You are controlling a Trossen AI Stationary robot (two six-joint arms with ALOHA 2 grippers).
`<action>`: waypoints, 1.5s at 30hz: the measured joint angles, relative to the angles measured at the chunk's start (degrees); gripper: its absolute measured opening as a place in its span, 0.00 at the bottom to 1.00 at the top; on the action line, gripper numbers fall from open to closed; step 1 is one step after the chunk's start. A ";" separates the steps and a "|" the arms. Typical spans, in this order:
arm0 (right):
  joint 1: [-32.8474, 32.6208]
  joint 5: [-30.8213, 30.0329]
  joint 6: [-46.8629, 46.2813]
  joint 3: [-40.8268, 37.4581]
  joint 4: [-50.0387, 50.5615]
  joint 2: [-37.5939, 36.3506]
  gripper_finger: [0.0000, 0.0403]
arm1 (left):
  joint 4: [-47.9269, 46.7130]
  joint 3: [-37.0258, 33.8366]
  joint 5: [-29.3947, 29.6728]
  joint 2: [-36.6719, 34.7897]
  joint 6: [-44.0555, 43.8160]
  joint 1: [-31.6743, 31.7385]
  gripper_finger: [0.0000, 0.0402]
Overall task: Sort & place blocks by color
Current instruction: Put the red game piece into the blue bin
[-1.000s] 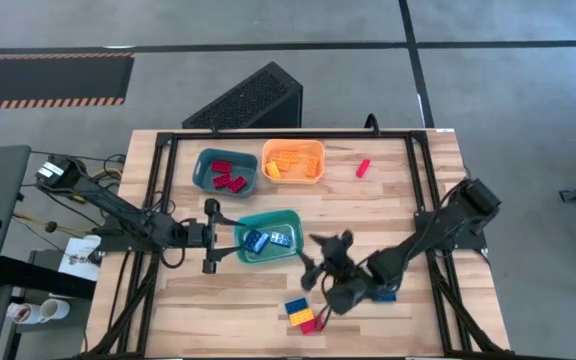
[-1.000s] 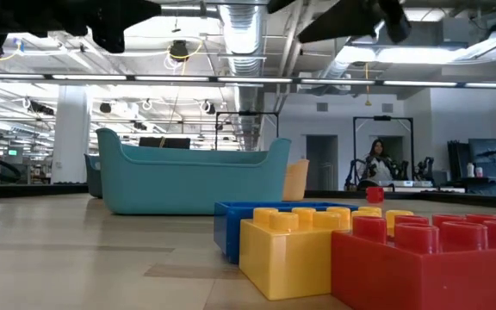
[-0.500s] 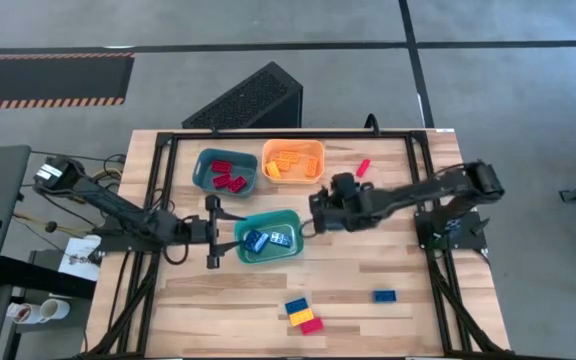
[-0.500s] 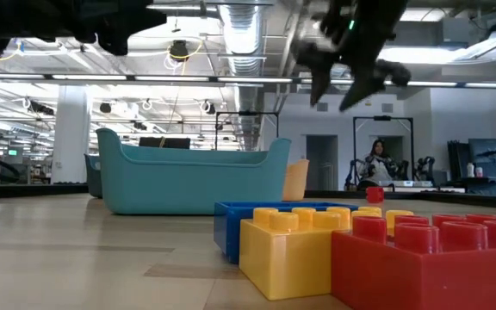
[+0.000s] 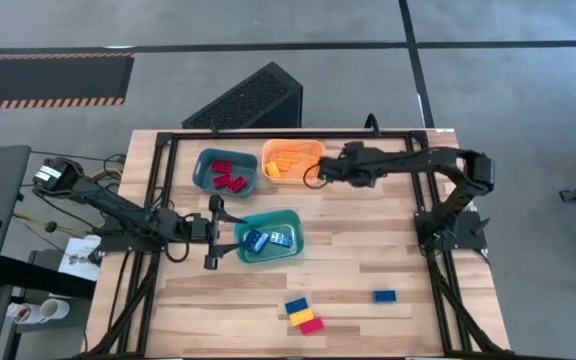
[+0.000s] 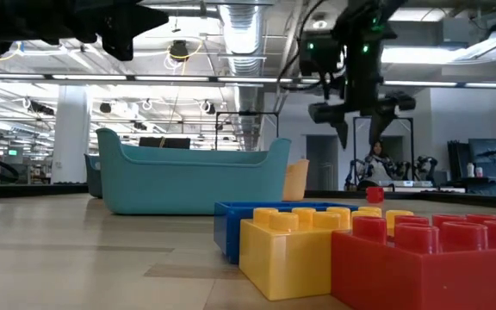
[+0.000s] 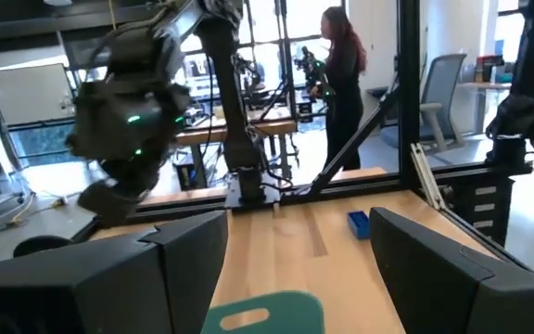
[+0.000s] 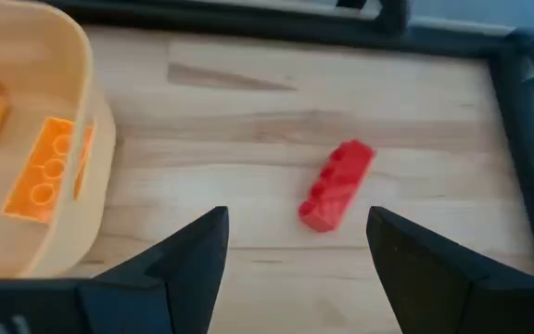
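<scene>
Several blocks are already sorted into trays: red blocks [image 5: 227, 178] lie in the dark teal tray [image 5: 201, 170] at the back left of the worktop [image 5: 368, 250], orange-yellow blocks [image 5: 286, 162] lie in the orange tray [image 5: 293, 147] just beside it, and blue blocks [image 5: 268, 240] lie in the green-teal tray [image 5: 290, 217] nearer the middle. Others are loose: a single red block [image 8: 336, 184] lies flat on the bare wood near the back rail, close to the orange tray's side, a lone blue block [image 5: 385, 296] sits toward the front right, and a blue, yellow and red cluster [image 5: 303, 314] rests touching one another at the front edge, where the low view shows them large. The right gripper [image 5: 330, 168] reaches in from the right and hovers over the back of the worktop at the orange tray's right edge; in its wrist view its jaws stand wide apart and hold nothing, with the loose red block showing on the wood between them and the tray wall to one side. The left gripper [image 5: 211, 233] waits at the left of the green-teal tray, its jaws also spread open and empty, pointing across the worktop. A person [image 7: 344, 70] stands in the room beyond, behind the frame.
</scene>
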State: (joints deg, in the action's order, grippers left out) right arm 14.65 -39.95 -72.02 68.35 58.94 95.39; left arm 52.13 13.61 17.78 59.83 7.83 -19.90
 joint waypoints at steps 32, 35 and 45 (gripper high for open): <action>16.77 14.69 3.10 -26.34 -33.74 -1.96 0.32 | 1.37 0.00 -4.56 0.00 -1.05 0.00 0.63; 15.99 14.79 4.08 -26.40 -33.87 -1.92 0.32 | 1.37 0.00 -4.56 0.00 -1.04 0.00 0.63; 11.40 14.10 8.05 -26.64 -35.59 -1.72 0.37 | 1.37 0.00 -4.47 0.00 -1.04 0.00 0.63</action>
State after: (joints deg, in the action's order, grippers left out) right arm 26.04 -25.85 -63.97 41.71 23.35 93.67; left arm 53.49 13.61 13.31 59.83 6.79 -19.90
